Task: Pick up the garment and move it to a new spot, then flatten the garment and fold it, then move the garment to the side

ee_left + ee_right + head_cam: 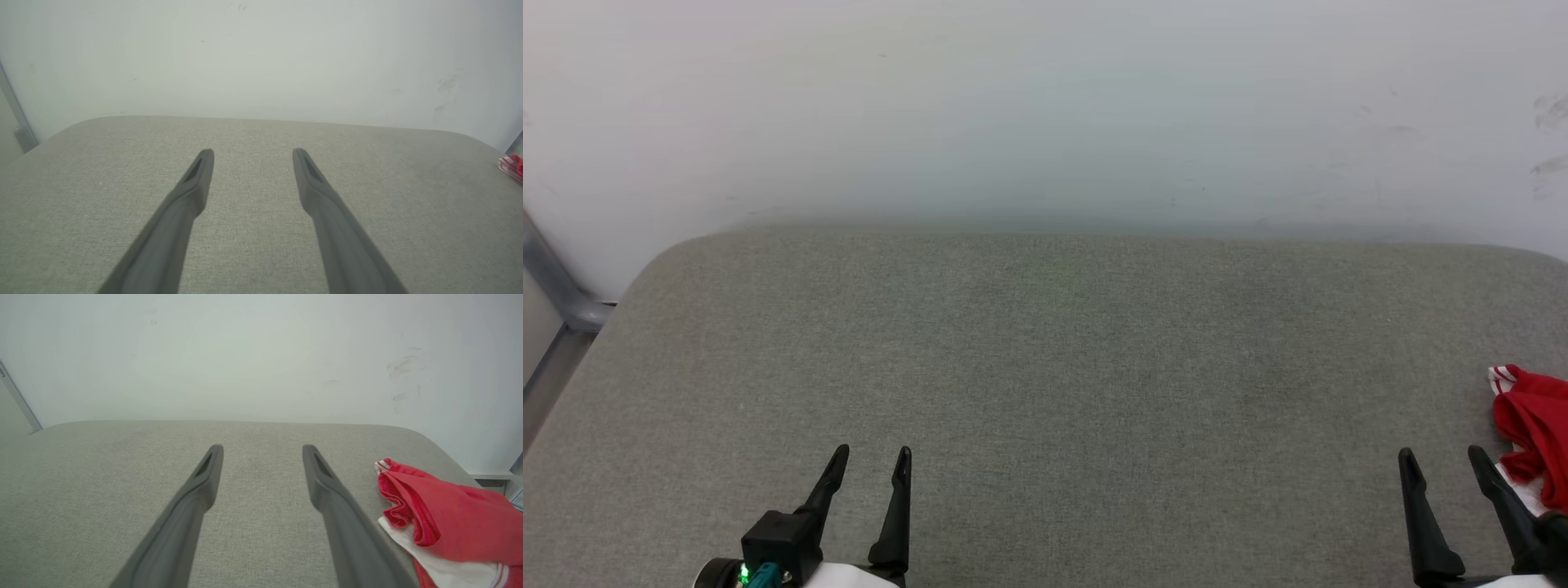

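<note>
your left gripper (872, 451) and right gripper (1439, 451) sat spread, holding nothing — the crumpled red fabric garment with white trim (1531, 425) lay just right of the latter.

1. Garment (1534, 425) is running off the head view's right edge, so its outline is staying incomplete.
2. Right claw (1439, 454): the outer finger is overlapping the garment's white panel; contact is not resolving.
3. Left wrist view: the garment is showing as a tiny striped scrap.
4. Right wrist view: the garment is running off the right and bottom edges, and a pale cropped item (517, 499) is staying unidentifiable.
</note>
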Controlling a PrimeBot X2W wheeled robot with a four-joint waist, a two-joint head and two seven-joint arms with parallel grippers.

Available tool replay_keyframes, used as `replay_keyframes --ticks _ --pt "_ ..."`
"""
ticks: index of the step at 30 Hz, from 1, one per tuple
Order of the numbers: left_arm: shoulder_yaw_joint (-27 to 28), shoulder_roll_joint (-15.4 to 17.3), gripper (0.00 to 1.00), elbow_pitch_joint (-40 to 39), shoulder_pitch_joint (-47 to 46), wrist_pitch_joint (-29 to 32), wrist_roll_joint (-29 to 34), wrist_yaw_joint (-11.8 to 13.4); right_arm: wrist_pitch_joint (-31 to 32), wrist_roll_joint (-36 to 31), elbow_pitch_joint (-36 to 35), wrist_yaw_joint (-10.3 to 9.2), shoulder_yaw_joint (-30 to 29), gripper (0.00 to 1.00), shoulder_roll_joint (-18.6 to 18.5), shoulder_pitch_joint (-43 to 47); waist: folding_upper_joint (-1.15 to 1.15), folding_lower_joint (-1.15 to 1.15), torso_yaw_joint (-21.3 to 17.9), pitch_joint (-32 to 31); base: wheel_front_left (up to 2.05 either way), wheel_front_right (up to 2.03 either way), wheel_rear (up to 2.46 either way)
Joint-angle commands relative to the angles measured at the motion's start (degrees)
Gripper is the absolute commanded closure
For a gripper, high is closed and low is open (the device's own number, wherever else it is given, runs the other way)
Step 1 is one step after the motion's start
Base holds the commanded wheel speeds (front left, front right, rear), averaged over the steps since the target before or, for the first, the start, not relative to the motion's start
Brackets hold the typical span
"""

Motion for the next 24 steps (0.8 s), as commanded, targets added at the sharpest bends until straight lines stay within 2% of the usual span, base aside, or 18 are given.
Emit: replay_keyframes --ticks 1,13,14,17,24 --pt "0.1 -0.1 0.0 0.1 0.0 -0.2 0.2 -0.3 0.1 -0.2 -0.3 -0.05 0.2 0.0 0.2 0.5 -0.01 0.0 -0.1 0.0 0.0 0.0 0.0" --pt "0.8 -0.5 0.0 0.8 -0.8 -0.2 1.1 -1.0 -0.6 0.4 0.5 -0.05 0.4 0.0 0.2 -0.2 -0.01 0.0 -0.1 0.6 0.0 0.0 0.0" --pt "0.7 -0.4 1.0 0.7 -0.3 0.0 0.7 -0.9 -0.3 0.2 0.4 0.0 0.4 1.0 0.0 -0.1 -0.01 0.01 -0.1 0.6 0.0 0.0 0.0" --pt "0.4 -0.7 1.0 2.0 0.4 0.2 0.0 -0.9 -0.3 0.7 2.0 0.01 0.6 1.0 0.1 0.0 -0.01 0.01 -0.1 0.6 0.0 0.0 0.0" --pt "2.4 -1.5 1.0 2.5 -0.7 2.3 -7.2 -1.9 -0.2 9.4 4.4 0.01 1.1 1.0 -0.3 -2.0 -0.01 0.01 -0.3 0.8 0.0 0.0 0.0"
